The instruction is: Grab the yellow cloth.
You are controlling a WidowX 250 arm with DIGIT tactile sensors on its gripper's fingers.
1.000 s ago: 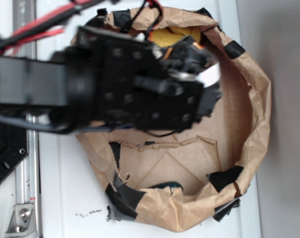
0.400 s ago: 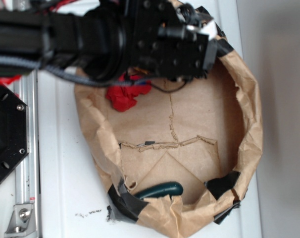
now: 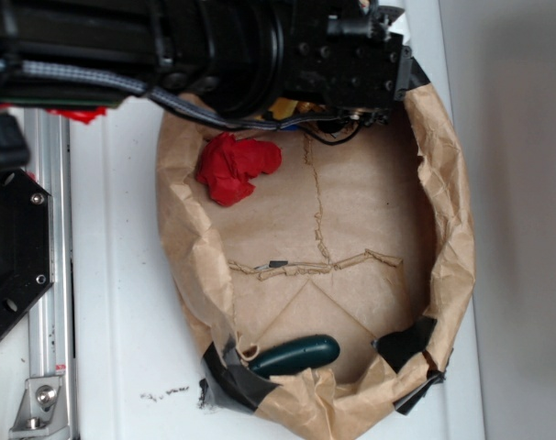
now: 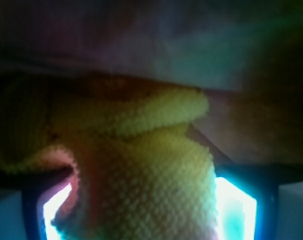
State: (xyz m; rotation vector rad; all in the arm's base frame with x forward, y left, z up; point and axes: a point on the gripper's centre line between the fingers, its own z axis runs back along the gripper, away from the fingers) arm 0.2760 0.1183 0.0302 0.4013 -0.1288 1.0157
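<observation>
Hand (image 3: 356, 115) has shifted further toward bench (image 3: 113, 312) far edge since earlier frame; red cloth (image 3: 234, 167) fully exposed. Yellow cloth (image 4: 141, 175) between fingers; grip state unclear.

You see only a sliver of the yellow cloth (image 3: 285, 109) under the arm (image 3: 168, 46), which runs off the exterior view's top edge. The end effector's fingertips stay hidden there. In the blurred wrist view, the cloth (image 4: 141, 175) is cut off below.

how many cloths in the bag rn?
2. Red cloth lies at the bag's upper left; yellow cloth fills the wrist view, almost hidden under the arm from outside. More may be hidden there.
</observation>
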